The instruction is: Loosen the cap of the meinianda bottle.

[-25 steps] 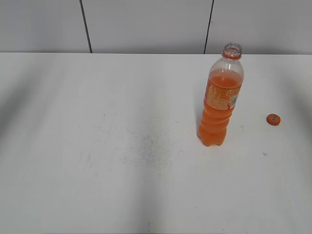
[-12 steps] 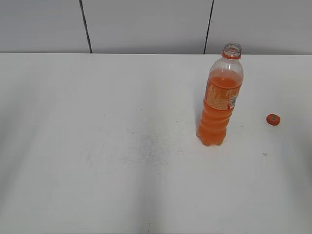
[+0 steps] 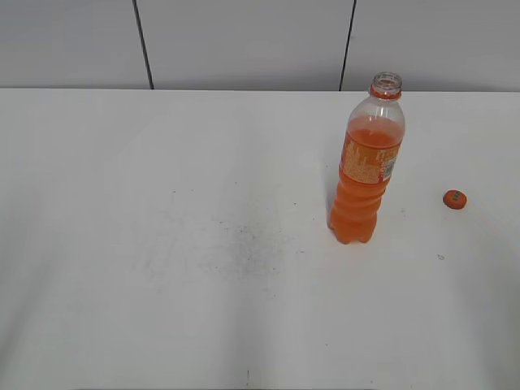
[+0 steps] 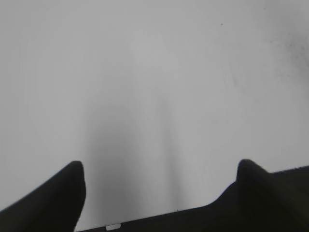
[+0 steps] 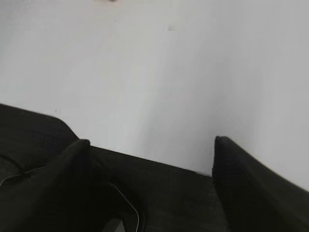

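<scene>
The meinianda bottle (image 3: 366, 166) stands upright on the white table (image 3: 179, 203), right of centre, with orange drink, an orange label and an open mouth with no cap on it. The small orange cap (image 3: 455, 199) lies on the table to the bottle's right, apart from it. Neither gripper shows in the exterior view. In the left wrist view my left gripper (image 4: 159, 169) is open and empty over bare table. In the right wrist view my right gripper (image 5: 150, 142) is open and empty at the table's front edge. Bottle and cap are out of the left wrist view.
A grey panelled wall (image 3: 244, 41) runs behind the table. Faint dark scuff marks (image 3: 236, 244) lie on the table's middle. The table's front edge (image 5: 145, 157) and dark space below it show in the right wrist view.
The arm shadows on the table's left and right sides have faded. The bottle and the cap have stayed in place.
</scene>
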{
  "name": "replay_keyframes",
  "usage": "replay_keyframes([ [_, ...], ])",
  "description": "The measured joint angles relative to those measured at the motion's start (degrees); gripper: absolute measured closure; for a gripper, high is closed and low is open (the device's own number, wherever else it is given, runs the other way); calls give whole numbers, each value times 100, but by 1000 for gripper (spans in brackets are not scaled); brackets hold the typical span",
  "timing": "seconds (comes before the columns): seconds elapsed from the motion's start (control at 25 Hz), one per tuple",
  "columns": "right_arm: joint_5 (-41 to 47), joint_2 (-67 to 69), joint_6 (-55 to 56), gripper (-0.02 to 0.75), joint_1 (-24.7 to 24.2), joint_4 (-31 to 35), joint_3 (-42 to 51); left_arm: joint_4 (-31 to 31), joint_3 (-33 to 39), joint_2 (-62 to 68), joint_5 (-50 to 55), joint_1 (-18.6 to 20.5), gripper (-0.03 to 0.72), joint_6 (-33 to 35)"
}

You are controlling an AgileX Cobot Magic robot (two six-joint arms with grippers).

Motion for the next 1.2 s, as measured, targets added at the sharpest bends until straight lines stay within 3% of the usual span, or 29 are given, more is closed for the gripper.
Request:
replay_keyframes([
  [0.36,-61,-1741,377,230,0,-69,371,-75,100,-1825,-127,0,116,0],
  [0.52,-49,-2500,472,239,0,-112,371,-87,107,-1832,-132,0,116,0],
  [1.2,-53,-2618,533,244,0,-117,382,-100,107,-1842,-139,11,123,-61],
])
